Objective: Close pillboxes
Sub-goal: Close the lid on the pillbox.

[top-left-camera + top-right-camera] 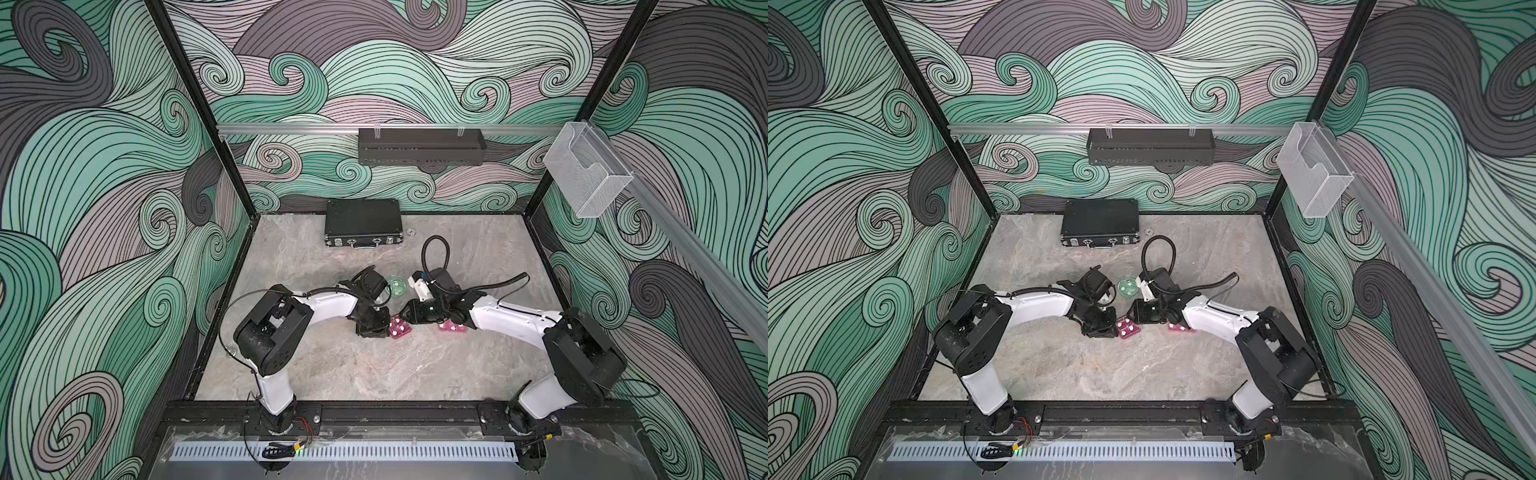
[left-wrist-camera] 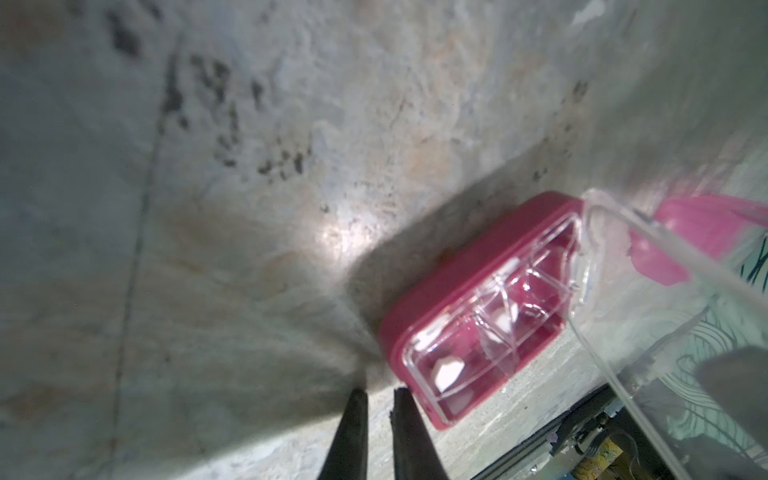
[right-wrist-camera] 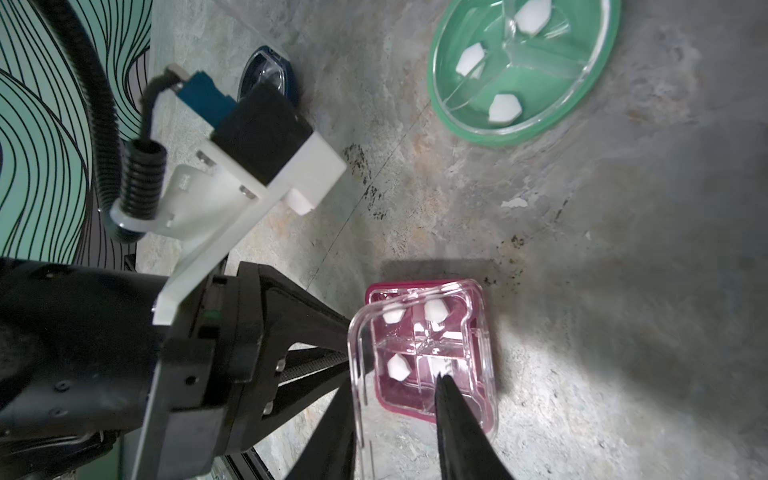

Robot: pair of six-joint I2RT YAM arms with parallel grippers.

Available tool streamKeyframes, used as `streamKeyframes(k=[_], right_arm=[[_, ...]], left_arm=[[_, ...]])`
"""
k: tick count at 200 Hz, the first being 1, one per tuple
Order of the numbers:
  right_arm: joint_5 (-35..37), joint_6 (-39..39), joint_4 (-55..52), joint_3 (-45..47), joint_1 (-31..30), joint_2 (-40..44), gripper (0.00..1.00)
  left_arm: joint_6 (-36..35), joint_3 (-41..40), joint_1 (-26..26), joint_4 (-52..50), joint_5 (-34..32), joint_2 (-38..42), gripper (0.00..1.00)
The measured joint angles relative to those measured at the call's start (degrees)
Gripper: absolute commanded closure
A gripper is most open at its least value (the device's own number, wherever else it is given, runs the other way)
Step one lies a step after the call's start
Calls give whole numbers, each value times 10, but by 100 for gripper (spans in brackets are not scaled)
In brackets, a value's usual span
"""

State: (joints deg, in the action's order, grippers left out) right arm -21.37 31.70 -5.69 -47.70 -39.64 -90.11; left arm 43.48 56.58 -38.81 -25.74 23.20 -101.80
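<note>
The square dark pink pillbox [image 1: 400, 327] [image 1: 1128, 328] [image 3: 428, 345] lies between both grippers, its clear lid [image 3: 419, 320] [image 2: 615, 249] tilted up. My right gripper [image 3: 395, 386] [image 1: 402, 312] stands open astride that lid, one finger behind it and one over the box. My left gripper [image 2: 380, 392] [image 1: 386, 328] is slightly open, empty, tips on the table beside a corner of the box. The rectangular light pink pillbox [image 1: 454, 328] [image 1: 1180, 328] is half hidden under the right arm. The round green pillbox [image 3: 515, 83] [image 1: 397, 286] lies beyond; the dark blue one [image 3: 266, 75] peeks out behind the left wrist.
A closed black briefcase [image 1: 361, 222] lies against the back wall, a small metal piece [image 1: 411, 231] beside it. A black rack [image 1: 420, 146] hangs on the back rail and a clear holder [image 1: 587, 170] on the right rail. A black frame bar [image 1: 374, 415] edges the front.
</note>
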Motion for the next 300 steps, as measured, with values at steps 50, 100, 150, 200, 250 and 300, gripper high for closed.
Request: streamKeyframes(k=[50,100,150,200,250,300], right_arm=[[-4,3,2,-3,-23,-28,64],[-5,3,-9,-3,-26,-36,66],[20,-12,-55,-31,-42,-49,73],[85,-52,-138,-94,-67,-55,73],[158,-100,-222,-160,-97,-94,72],[202,-127,-268,-199,-133,-134,72]], left_arm=[[0,0,0,1,0,0,84],[-3,0,0,1,0,0,84],[-6,0,0,-6,-18,6,84],[-11,-7,5,-33,-49,53,77],[-10,-39,53,-84,-112,174,45],[-10,-43,131,-129,-183,337,29]])
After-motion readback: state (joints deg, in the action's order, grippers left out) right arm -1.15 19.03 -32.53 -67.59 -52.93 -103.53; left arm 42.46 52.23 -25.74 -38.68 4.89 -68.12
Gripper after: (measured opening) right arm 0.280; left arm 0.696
